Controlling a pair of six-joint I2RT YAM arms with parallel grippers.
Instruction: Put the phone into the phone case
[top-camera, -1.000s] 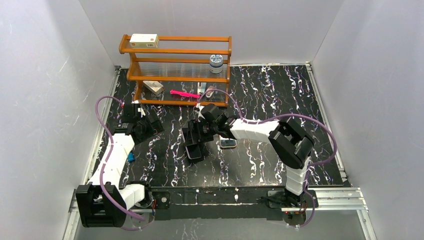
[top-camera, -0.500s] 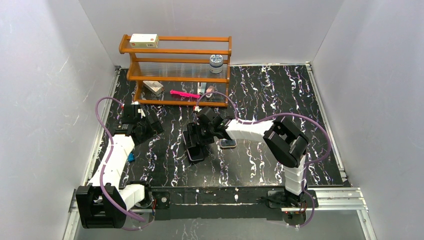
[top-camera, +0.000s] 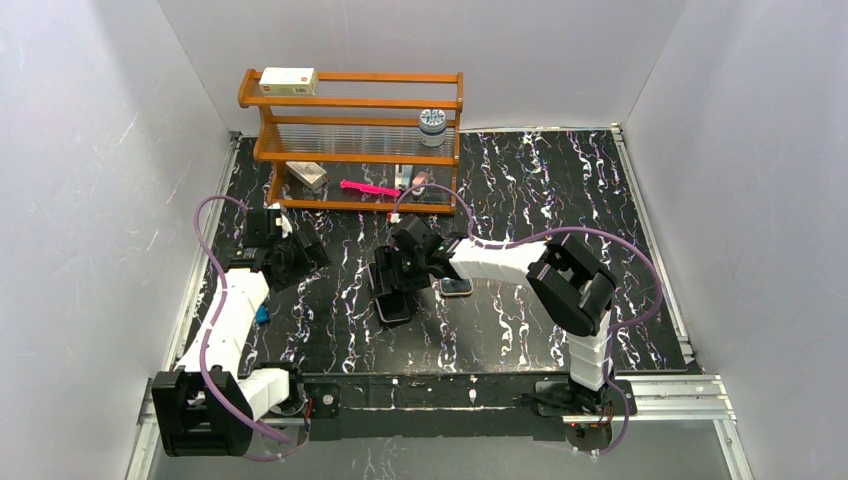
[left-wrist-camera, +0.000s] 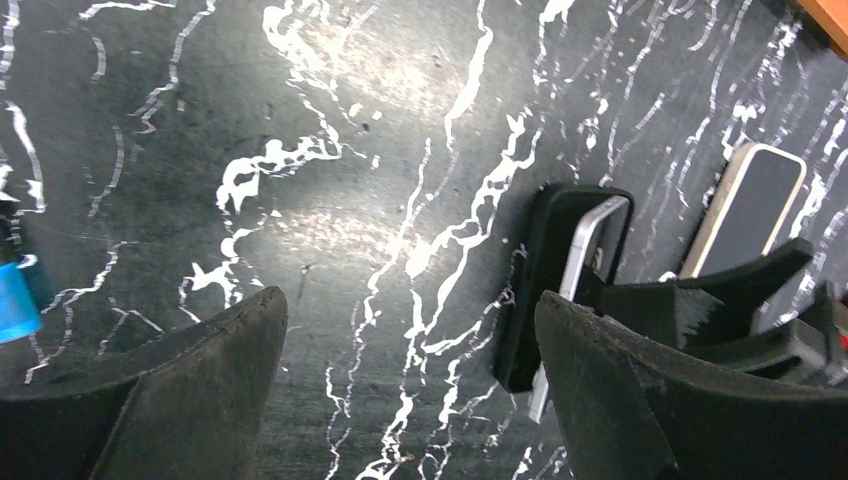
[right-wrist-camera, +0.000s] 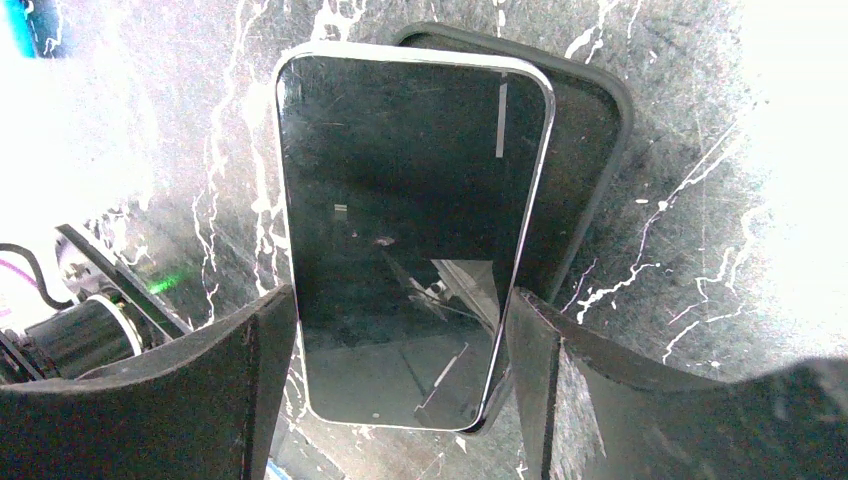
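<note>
The phone (right-wrist-camera: 400, 200), with a dark glossy screen and a silvery edge, sits between my right gripper's (right-wrist-camera: 395, 390) fingers, which are shut on its long sides. It lies tilted and askew over the black phone case (right-wrist-camera: 585, 170), whose rim shows past its right side. In the left wrist view the phone's silvery edge (left-wrist-camera: 592, 250) stands raised off the case (left-wrist-camera: 540, 290). In the top view my right gripper (top-camera: 392, 280) is over the case (top-camera: 393, 308) at mid table. My left gripper (top-camera: 298, 256) is open and empty to the left, jaws (left-wrist-camera: 410, 380) wide over bare table.
A second phone with a pinkish-gold rim (top-camera: 457, 287) lies just right of the case and also shows in the left wrist view (left-wrist-camera: 745, 205). A wooden rack (top-camera: 350, 140) with small items stands at the back. A small blue object (top-camera: 261, 314) lies beside the left arm.
My right gripper has moved down a little with the phone over the case. The left arm has barely moved.
</note>
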